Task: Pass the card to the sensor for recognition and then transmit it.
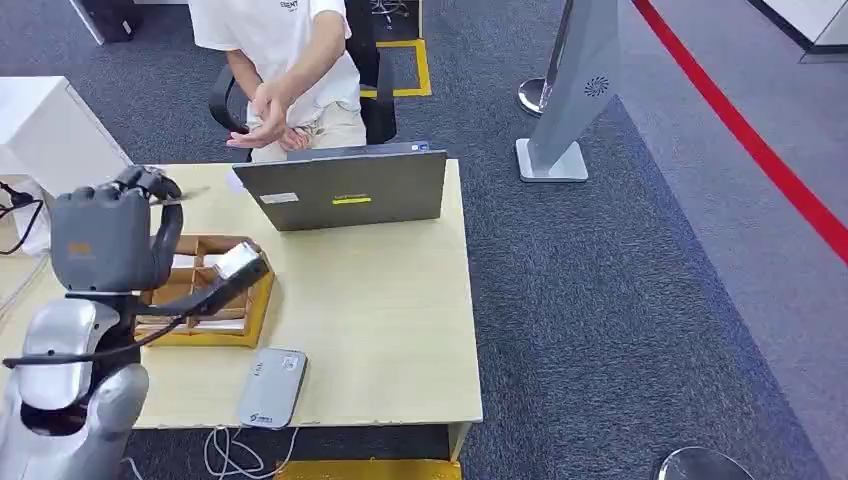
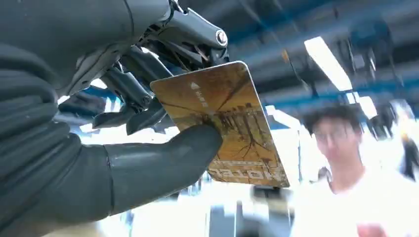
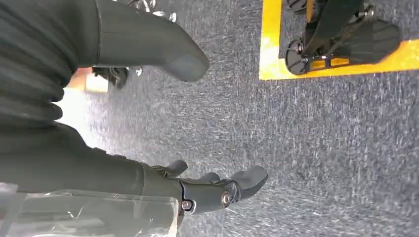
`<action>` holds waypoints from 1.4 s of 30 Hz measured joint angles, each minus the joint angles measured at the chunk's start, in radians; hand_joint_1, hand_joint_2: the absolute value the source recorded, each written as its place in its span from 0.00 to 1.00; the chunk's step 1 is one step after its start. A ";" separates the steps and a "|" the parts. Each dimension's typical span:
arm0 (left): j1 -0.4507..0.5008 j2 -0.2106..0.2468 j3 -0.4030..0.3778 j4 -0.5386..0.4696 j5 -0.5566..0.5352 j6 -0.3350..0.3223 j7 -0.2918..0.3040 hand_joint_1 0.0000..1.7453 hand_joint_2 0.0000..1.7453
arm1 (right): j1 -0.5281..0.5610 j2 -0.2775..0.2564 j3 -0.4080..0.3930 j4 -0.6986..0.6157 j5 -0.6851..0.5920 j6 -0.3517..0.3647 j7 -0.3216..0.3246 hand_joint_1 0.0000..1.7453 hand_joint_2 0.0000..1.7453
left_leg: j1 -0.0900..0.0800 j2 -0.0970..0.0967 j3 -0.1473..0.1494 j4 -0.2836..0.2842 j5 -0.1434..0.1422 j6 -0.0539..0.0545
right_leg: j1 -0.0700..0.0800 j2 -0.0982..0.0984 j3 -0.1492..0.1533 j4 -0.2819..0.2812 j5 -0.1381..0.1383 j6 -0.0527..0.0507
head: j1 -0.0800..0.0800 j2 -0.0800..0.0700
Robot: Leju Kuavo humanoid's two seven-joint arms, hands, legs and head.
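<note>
The robot's left hand (image 1: 105, 240) is raised above the far left of the tabletop (image 1: 380, 300), its thumb and fingers (image 2: 133, 94) pinching a yellow card (image 2: 222, 121) by one long side. A person (image 1: 285, 60) sits across the tabletop behind a laptop (image 1: 345, 188), one hand lifted. A grey sensor (image 1: 272, 388) lies flat at the near edge, beside a wooden tray (image 1: 255, 310). The right hand (image 3: 212, 190) hangs over carpet, fingers apart and empty. The thumb reaches well onto the card's face, but the card could still twist or slip during a handover.
</note>
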 joint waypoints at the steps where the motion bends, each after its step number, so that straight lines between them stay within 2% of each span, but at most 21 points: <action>1: -0.030 -0.003 0.008 0.047 -0.021 0.058 -0.005 1.00 1.00 | -0.002 0.000 0.007 0.000 0.011 0.001 -0.002 0.00 1.00 | 0.000 0.000 0.000 0.000 0.000 -0.001 | 0.000 0.000 0.000 0.000 0.000 0.000 | 0.000 0.000; 3: -0.095 -0.010 0.031 0.162 -0.043 0.136 -0.016 1.00 1.00 | -0.004 0.000 0.022 0.001 0.033 0.004 0.000 0.00 1.00 | 0.000 0.001 0.001 0.000 0.001 -0.001 | 0.000 0.001 0.000 0.000 0.001 -0.001 | 0.000 0.000; 8: -0.262 -0.016 0.084 0.526 -0.147 0.254 -0.010 1.00 1.00 | -0.007 0.000 0.052 0.005 0.071 0.019 0.020 0.00 1.00 | 0.000 0.001 0.000 0.000 0.003 -0.002 | 0.000 0.001 -0.001 0.001 0.003 -0.001 | 0.001 0.000; 11: -0.332 -0.020 0.108 0.699 -0.166 0.288 0.013 1.00 1.00 | -0.006 0.000 0.068 0.007 0.082 0.024 0.027 0.00 1.00 | 0.000 0.002 0.001 0.000 0.004 -0.003 | 0.000 0.002 -0.001 0.001 0.003 -0.002 | 0.000 0.000; 13: -0.368 -0.026 0.117 0.788 -0.167 0.286 0.027 1.00 1.00 | -0.007 0.000 0.072 0.009 0.084 0.025 0.034 0.00 1.00 | 0.000 0.002 0.000 0.000 0.004 -0.003 | 0.000 0.002 -0.001 0.001 0.003 -0.002 | 0.000 0.000; 18: -0.420 -0.040 0.140 0.930 -0.166 0.280 0.037 1.00 1.00 | -0.007 0.000 0.085 0.011 0.094 0.035 0.049 0.00 1.00 | 0.000 0.002 -0.001 0.000 0.003 -0.002 | 0.000 0.002 -0.002 0.001 0.003 -0.002 | 0.000 0.000; 26: -0.426 -0.051 0.157 1.007 -0.164 0.279 0.034 1.00 1.00 | -0.005 0.000 0.114 0.014 0.123 0.041 0.086 0.00 1.00 | 0.000 0.004 -0.003 0.000 0.003 -0.003 | 0.000 0.004 -0.004 0.001 0.003 -0.002 | 0.000 0.000; 27: -0.426 -0.052 0.160 1.011 -0.163 0.278 0.029 0.00 1.00 | -0.004 0.000 0.117 0.014 0.124 0.041 0.086 0.00 1.00 | 0.000 0.004 -0.003 0.000 0.003 -0.003 | 0.000 0.005 -0.004 0.001 0.003 -0.002 | 0.000 0.000; 35: -0.403 -0.063 0.182 0.998 -0.140 0.243 -0.026 0.00 1.00 | -0.001 0.000 0.129 0.014 0.133 0.039 0.079 0.00 1.00 | 0.000 0.003 -0.003 0.000 0.002 -0.002 | 0.000 0.004 -0.005 0.001 0.002 -0.001 | 0.000 0.000; 39: -0.350 -0.079 0.182 0.913 -0.133 0.221 -0.040 0.00 1.00 | 0.000 0.000 0.129 0.014 0.132 0.037 0.080 0.00 1.00 | 0.000 0.003 -0.003 0.000 0.003 -0.002 | 0.000 0.004 -0.004 0.001 0.003 -0.001 | 0.000 0.000; 42: -0.291 -0.091 0.182 0.803 -0.109 0.192 -0.051 0.00 1.00 | 0.002 0.000 0.129 0.014 0.122 0.034 0.082 0.00 1.00 | 0.000 0.003 -0.003 0.000 0.003 -0.002 | 0.000 0.004 -0.004 0.001 0.003 -0.001 | 0.000 0.000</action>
